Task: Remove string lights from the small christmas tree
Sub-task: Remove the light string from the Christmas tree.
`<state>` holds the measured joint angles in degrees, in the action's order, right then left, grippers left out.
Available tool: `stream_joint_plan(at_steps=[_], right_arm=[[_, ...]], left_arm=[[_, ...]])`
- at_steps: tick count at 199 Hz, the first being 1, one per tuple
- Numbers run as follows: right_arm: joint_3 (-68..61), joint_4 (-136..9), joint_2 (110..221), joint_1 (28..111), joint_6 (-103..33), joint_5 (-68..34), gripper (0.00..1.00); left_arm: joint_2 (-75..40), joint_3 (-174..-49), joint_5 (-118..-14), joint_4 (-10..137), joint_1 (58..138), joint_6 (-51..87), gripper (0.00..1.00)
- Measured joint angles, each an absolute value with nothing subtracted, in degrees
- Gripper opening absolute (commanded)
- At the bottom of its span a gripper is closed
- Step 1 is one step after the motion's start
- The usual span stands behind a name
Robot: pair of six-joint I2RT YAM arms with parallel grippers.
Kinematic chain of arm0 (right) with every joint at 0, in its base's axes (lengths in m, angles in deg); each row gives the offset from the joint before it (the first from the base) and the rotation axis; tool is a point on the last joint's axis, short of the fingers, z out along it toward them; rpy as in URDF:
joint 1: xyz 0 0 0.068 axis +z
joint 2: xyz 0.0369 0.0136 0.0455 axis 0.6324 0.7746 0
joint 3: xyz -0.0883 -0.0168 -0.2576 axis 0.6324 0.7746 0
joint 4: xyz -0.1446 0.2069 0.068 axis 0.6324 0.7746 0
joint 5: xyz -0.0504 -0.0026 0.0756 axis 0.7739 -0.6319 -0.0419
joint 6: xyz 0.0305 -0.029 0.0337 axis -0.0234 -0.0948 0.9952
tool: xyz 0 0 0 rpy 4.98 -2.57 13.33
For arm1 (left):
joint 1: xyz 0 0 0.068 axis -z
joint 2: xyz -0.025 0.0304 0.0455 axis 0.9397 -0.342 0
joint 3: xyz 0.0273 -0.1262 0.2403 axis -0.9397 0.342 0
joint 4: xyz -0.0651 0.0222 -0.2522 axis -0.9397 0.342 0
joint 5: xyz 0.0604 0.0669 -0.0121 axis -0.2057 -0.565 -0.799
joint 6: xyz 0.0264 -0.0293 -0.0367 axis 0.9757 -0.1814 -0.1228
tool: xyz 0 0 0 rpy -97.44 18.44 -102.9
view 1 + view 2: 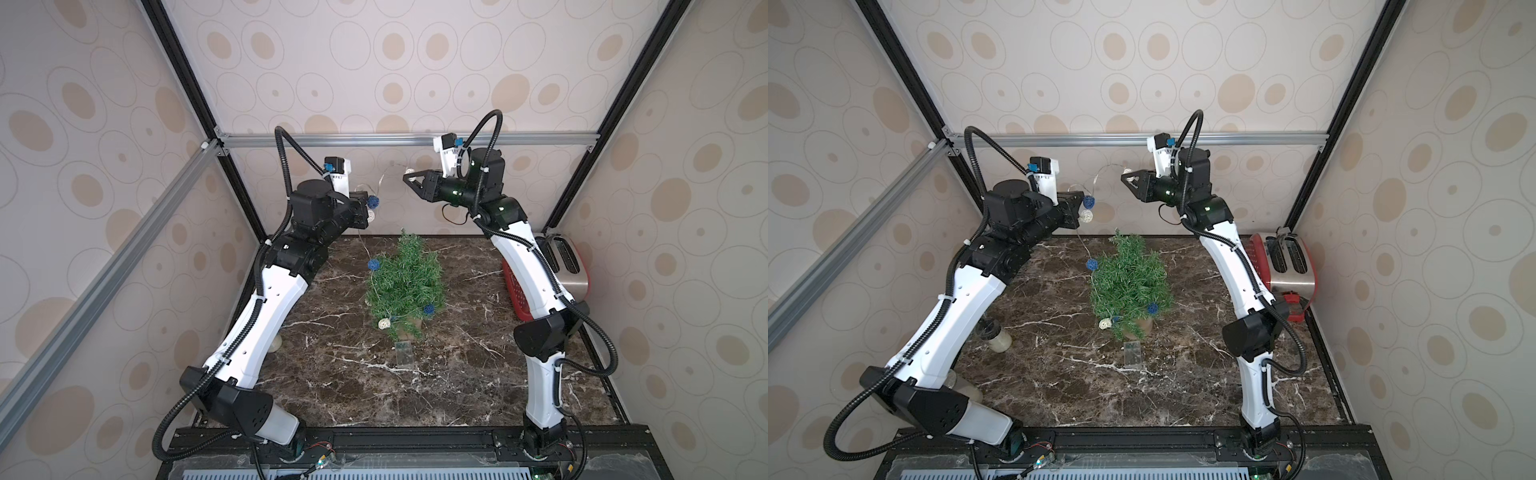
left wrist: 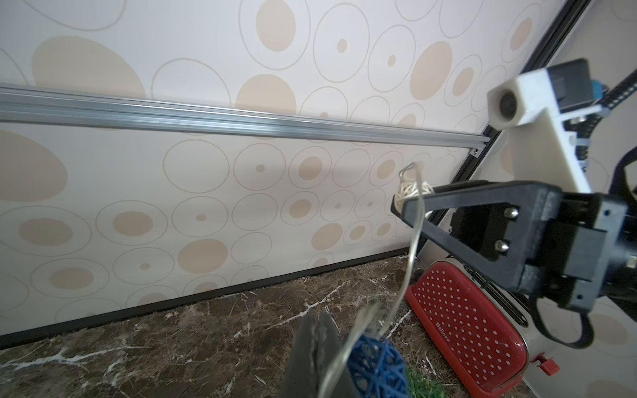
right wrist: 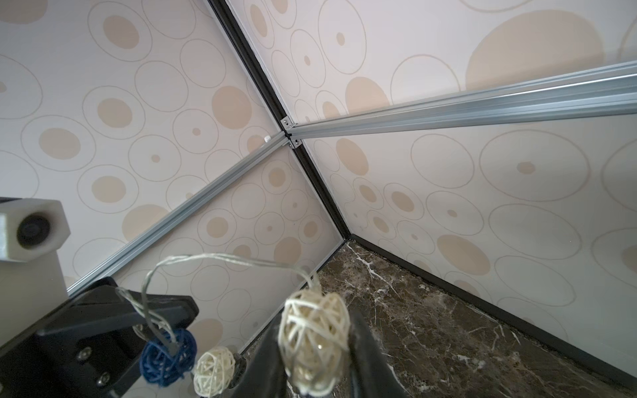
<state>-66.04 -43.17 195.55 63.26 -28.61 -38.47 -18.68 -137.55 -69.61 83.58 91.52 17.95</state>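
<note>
My left jaws pinch the pale-wired string lights (image 1: 374, 202); my right jaws clamp one cream wicker ball (image 3: 315, 341). Six balls, three blue, three cream; three hang on the one bushy green christmas tree (image 1: 405, 278) on the bench (image 1: 478, 374).

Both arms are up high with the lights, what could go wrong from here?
The string lights still run down into the small christmas tree; pulling higher might tip it.
The right gripper pinches only a woven cream ball, which might slip out or crush.
The battery box lies loose on the table and might drag or snag.
</note>
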Motion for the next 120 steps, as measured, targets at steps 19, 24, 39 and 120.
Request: stream_joint_plan(at_steps=[19,24,39,120], right_arm=[[-63.3,-43.9,193.4,63.4,-28.8,-38.6,0.29],[-62.7,-44.3,192.8,63.4,-28.8,-38.6,0.29],[-61.2,-45.3,190.8,63.4,-28.9,-38.9,0.29],[-46.1,-52.0,176.6,64.5,-28.9,-43.0,0.29]], left_arm=[[-15.5,-135.4,-69.3,84.1,91.5,17.7,0.00],[-14.7,-135.1,-69.1,84.4,91.5,17.7,0.00],[-12.6,-134.6,-68.1,84.6,91.5,17.3,0.00],[-4.6,-134.4,-61.3,85.4,95.1,16.8,0.00]])
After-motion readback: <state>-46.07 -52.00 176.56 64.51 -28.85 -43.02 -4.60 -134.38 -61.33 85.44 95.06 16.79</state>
